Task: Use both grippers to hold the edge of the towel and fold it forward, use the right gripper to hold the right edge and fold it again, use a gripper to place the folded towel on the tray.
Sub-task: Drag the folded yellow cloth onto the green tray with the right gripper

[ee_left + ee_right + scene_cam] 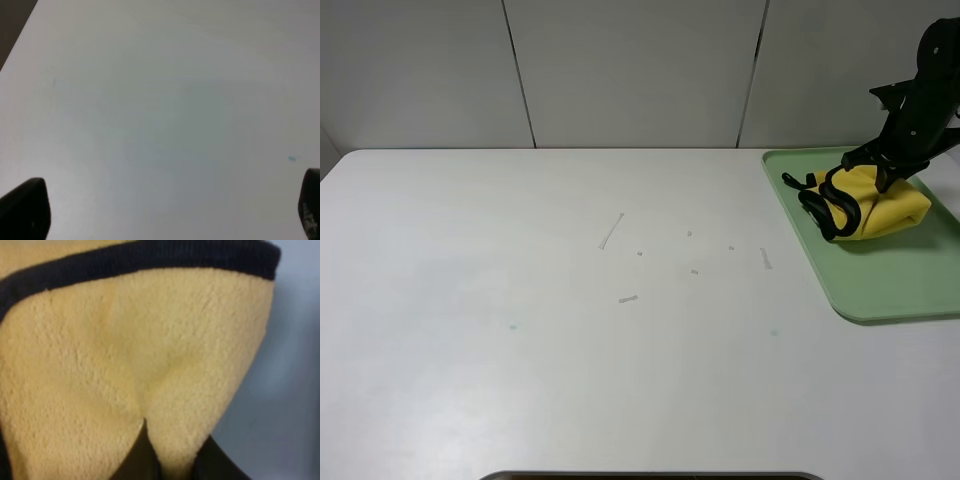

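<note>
The folds look done: the yellow towel [876, 205], bunched and folded, lies on the green tray [880, 290] at the far right of the tabletop [570, 350]. Only release remains. The right gripper [892, 172] reaches down from the right, jaws pinching the towel. The left gripper [165, 210] hangs over bare tabletop, jaws spread.

Your right arm [918, 105] is matte black with angular, bracket-like links and a rounded housing at the top. In the left wrist view, your left gripper's fingertips [25, 207] are dark and blunt with rounded corners. The right gripper's fingers [137, 457] are dark brown-black, tapering to a point.
</note>
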Motion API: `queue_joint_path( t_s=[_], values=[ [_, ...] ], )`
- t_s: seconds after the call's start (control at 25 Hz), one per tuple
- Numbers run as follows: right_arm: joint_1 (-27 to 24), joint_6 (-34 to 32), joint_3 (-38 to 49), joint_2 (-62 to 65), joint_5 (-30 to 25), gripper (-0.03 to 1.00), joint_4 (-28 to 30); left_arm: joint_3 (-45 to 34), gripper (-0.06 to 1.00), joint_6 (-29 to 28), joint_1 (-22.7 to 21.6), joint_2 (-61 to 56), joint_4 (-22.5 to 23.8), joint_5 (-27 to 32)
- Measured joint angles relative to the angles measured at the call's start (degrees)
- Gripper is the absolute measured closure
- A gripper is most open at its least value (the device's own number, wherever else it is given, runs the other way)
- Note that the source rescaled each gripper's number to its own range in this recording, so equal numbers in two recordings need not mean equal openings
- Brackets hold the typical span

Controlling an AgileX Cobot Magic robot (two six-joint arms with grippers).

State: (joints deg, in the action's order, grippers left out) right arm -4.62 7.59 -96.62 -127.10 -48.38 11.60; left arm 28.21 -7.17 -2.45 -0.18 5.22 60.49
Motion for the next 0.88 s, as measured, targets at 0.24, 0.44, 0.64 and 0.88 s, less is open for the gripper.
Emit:
queue_joint_path(
  t_s=[0.24, 0.44, 0.64, 0.88],
  values=[
    [0.0, 0.0, 0.0, 0.0, 1.3, 0.89, 0.3, 0.0, -0.06, 0.0, 0.0, 0.0, 0.0, 0.0],
    [0.0, -2.1, 0.0, 0.0, 1.6, 0.21, 2.0, 0.0, -0.06, 0.0, 0.0, 0.0, 0.0, 0.0],
    [0.0, -8.2, 0.0, 0.0, 1.6, -0.01, 2.5, 0.0, -0.06, 0.0, 0.0, 0.0, 0.0, 0.0],
    [0.0, -8.7, 0.0, 0.0, 0.3, -0.03, 2.6, 0.0, -0.06, 0.0, 0.0, 0.0, 0.0, 0.0]
  ],
)
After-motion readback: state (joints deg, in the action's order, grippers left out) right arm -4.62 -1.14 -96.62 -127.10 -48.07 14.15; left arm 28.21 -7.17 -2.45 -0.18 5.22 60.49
